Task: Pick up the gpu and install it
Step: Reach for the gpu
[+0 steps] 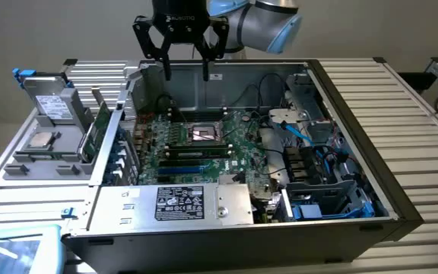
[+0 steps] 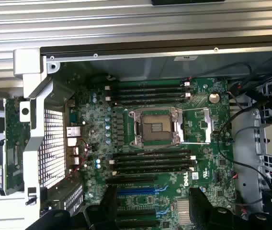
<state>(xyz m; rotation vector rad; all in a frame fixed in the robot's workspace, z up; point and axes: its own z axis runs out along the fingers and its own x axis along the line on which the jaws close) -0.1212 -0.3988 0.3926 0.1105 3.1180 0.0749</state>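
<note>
The gpu (image 1: 96,136) stands on edge in a grey holder on the exterior view's left, outside the computer case, its green circuit board face showing. The wrist view catches it as a green board (image 2: 10,143) beside the case's perforated rear bracket. My gripper (image 1: 187,76) hangs open and empty above the motherboard in the open case, well clear of the gpu. Its two black fingers (image 2: 108,203) reach over the motherboard (image 2: 203,124) near the blue expansion slots (image 2: 136,191).
A silver hard drive (image 1: 52,105) and a CPU chip (image 1: 44,138) sit in the grey holder (image 1: 21,168) beside the gpu. Inside the case are the empty CPU socket (image 1: 203,134), RAM sticks (image 1: 196,153), blue cables (image 1: 299,134) and the labelled power supply (image 1: 177,205).
</note>
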